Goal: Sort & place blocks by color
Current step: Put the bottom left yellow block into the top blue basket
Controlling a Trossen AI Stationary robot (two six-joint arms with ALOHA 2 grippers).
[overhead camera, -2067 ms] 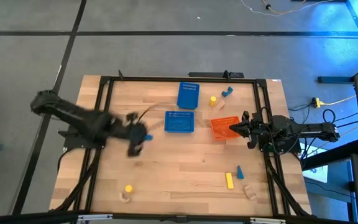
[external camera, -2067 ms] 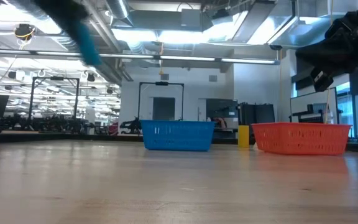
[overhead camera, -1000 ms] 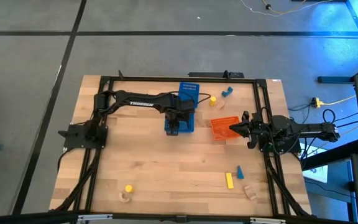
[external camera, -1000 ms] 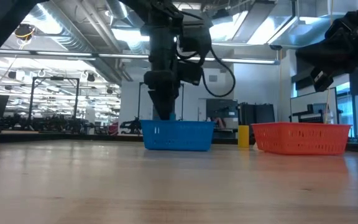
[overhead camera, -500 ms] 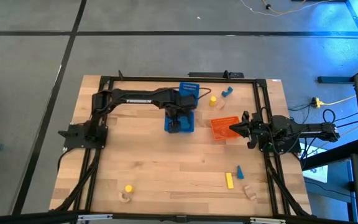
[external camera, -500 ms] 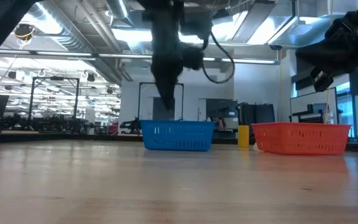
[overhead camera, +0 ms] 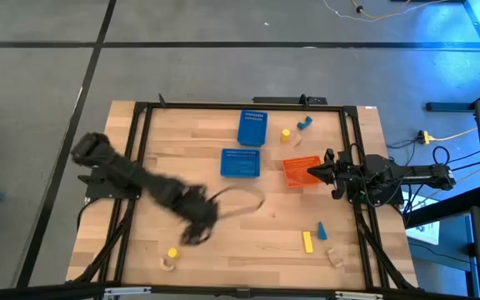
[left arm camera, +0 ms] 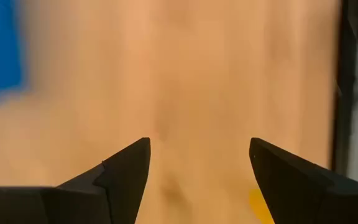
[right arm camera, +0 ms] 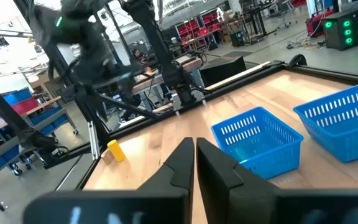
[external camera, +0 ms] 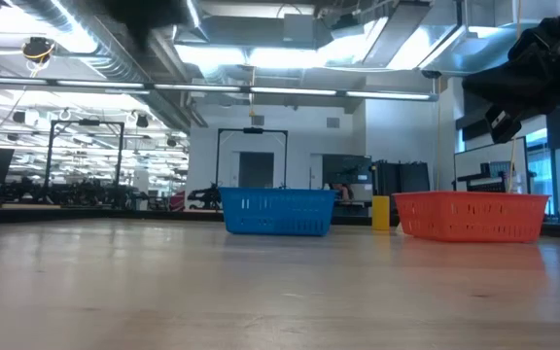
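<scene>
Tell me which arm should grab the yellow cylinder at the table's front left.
Left. The left gripper is open and empty, beside the yellow cylinder, which also shows in its wrist view. The right gripper is shut, waiting by the orange basket across the table.

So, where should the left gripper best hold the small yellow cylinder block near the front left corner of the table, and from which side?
Probably from straight above: the small yellow cylinder block appears to stand upright, so its round sides suit the open left gripper. A natural wood block lies just in front of it, so the fingers should close from left and right, not front and back.
</scene>
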